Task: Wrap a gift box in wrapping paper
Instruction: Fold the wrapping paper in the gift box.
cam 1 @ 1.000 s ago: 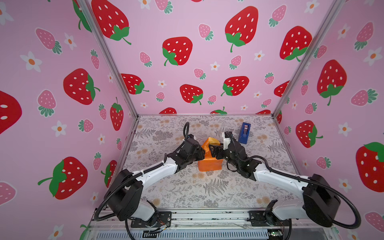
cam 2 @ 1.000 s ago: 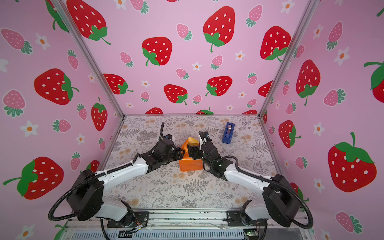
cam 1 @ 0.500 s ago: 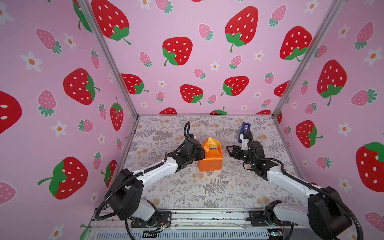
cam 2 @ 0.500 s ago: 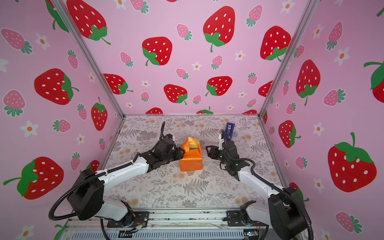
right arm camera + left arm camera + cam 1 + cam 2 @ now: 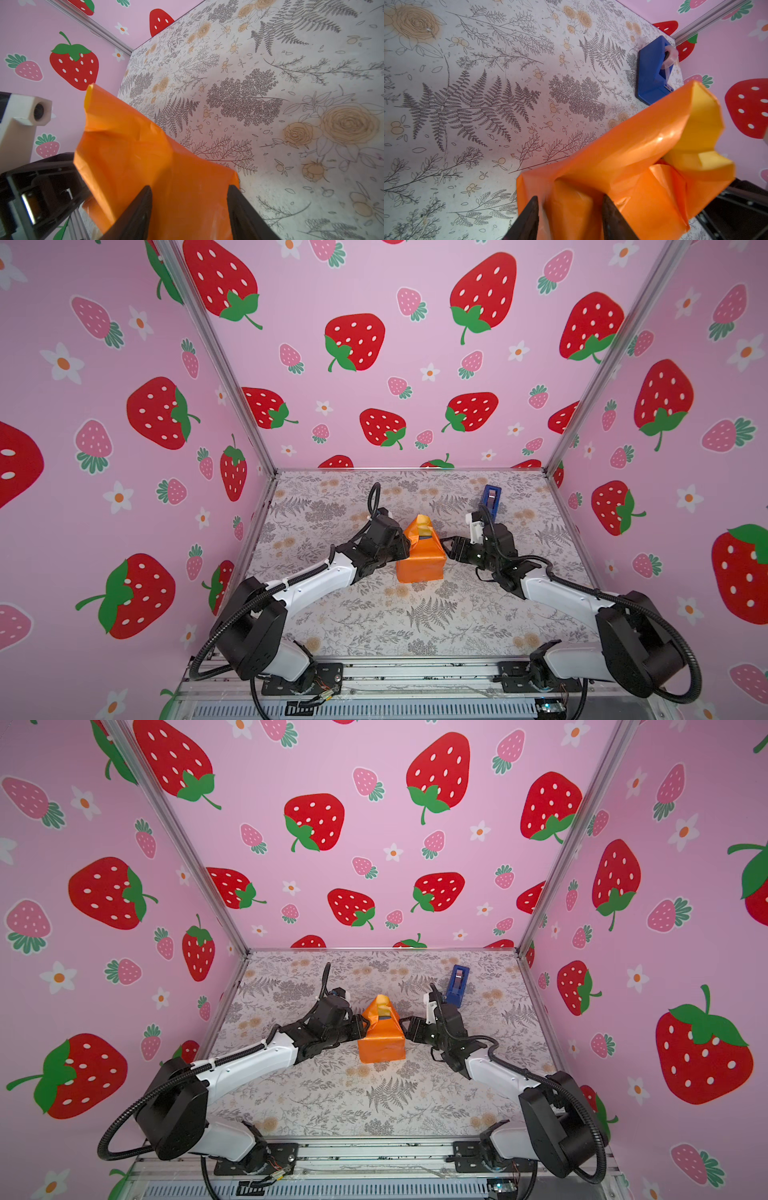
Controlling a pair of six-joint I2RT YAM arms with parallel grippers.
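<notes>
The wrapping paper is folded around the gift box into an orange package in the middle of the table. Only a small dark blue patch of the gift box shows under the upright flaps at the top, in both top views. My left gripper is at the package's left side. In the left wrist view it is open, its fingers either side of a raised fold of wrapping paper. My right gripper is open close to the right side, facing flat wrapping paper between its fingers.
A blue tape dispenser stands at the back right, just behind my right wrist, also in the left wrist view. Pink strawberry walls close the table on three sides. The left arm's white camera block shows beyond the package.
My right gripper left the package's top, swung back right toward the tape dispenser, then returned low to the package's right side with narrower jaws. The left gripper stayed put.
</notes>
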